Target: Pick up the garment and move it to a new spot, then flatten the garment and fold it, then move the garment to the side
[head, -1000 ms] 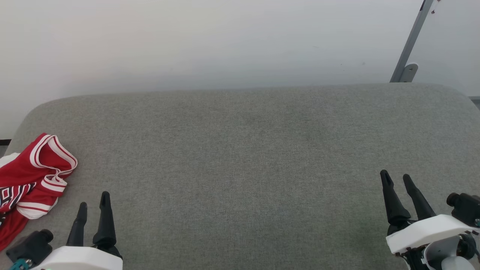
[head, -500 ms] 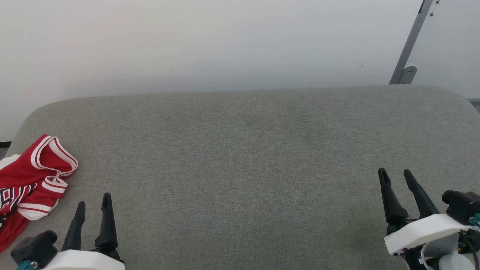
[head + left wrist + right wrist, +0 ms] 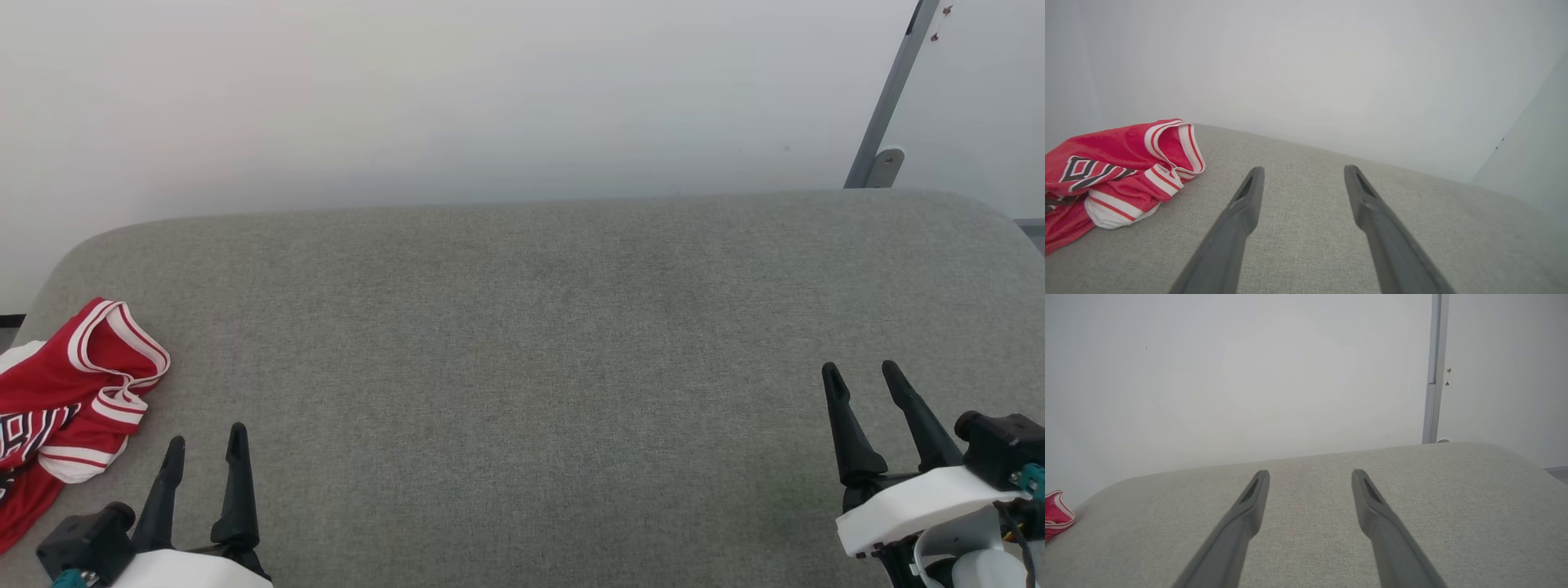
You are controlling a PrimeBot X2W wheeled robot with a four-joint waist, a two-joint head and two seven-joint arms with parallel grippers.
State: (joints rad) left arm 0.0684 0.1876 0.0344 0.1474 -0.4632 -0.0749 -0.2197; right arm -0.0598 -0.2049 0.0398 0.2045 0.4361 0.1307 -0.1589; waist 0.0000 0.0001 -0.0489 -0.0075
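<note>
The garment (image 3: 65, 400), a red jersey with white-and-red striped trim and black lettering, lies crumpled at the far left edge of the grey padded surface (image 3: 539, 343). In the left wrist view the garment (image 3: 1110, 179) sits left of my fingers, apart from them. My left gripper (image 3: 204, 445) hovers open at the lower left, just right of the garment, with nothing between its fingers. At the lower right my right gripper (image 3: 861, 371) is open and empty too. A red corner of the garment (image 3: 1055, 516) shows at the left edge of the right wrist view.
A pale wall (image 3: 490, 98) rises behind the padded surface. A grey metal post (image 3: 886, 106) with a bracket stands at the back right corner. The surface has rounded corners at the far left and far right.
The whole head picture has shifted slightly downward, so the camera has moved. Both grippers stay open and the garment lies as before.
</note>
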